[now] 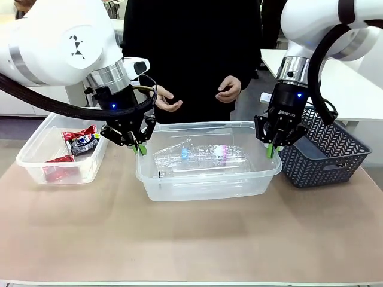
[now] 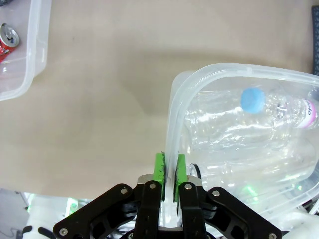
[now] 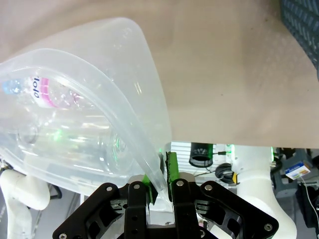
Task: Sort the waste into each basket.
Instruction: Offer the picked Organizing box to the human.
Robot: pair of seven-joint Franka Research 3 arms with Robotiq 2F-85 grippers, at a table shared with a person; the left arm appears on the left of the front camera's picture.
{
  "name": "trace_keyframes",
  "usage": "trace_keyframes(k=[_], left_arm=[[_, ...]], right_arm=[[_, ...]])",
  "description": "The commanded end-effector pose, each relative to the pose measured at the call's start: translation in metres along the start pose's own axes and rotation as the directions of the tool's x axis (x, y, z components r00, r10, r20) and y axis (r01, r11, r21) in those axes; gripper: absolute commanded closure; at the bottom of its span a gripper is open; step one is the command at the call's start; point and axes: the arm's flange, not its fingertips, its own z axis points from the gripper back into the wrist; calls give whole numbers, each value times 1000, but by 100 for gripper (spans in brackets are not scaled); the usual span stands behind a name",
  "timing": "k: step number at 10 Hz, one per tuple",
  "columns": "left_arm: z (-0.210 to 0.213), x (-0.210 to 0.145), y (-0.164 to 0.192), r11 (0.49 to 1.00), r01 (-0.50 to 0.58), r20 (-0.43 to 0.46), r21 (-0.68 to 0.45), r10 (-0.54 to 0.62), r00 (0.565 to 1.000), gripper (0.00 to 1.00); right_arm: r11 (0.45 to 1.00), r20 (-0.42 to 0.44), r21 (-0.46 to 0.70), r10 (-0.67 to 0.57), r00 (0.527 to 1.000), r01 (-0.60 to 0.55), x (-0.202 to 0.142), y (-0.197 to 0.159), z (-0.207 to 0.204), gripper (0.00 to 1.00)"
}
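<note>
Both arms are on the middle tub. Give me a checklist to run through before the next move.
1. Left end effector shut on the tub rim: ok.
2. Right end effector shut on the opposite rim: ok.
3. Bottles inside the tub: ok.
4. Cans in the side tub, apart from the bottles: ok.
5. Person's hands away from the tub: ok.
6. Tub level: cannot tell.
</note>
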Motion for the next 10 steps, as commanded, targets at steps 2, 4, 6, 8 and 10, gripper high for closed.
trace_keyframes(k=[2,4,6,8,10], left_arm=[[3,-2,5,1000,-20,4,8,20,1000,100],[3,-2,5,1000,-20,4,8,20,1000,100],[3,-2,5,1000,-20,4,8,20,1000,100],[2,57,1,998,53,24,-39,-52,998,89],[1,120,-4,999,46,54,-17,-45,998,89]], right_arm=[[1000,-1,-7,2,1000,-2,1,-2,4,100],[1000,-1,-7,2,1000,-2,1,-2,4,100],[1000,-1,-7,2,1000,-2,1,-2,4,100],[997,-37,51,63,997,-61,28,11,15,91],[997,-21,64,43,999,-42,72,22,40,91]])
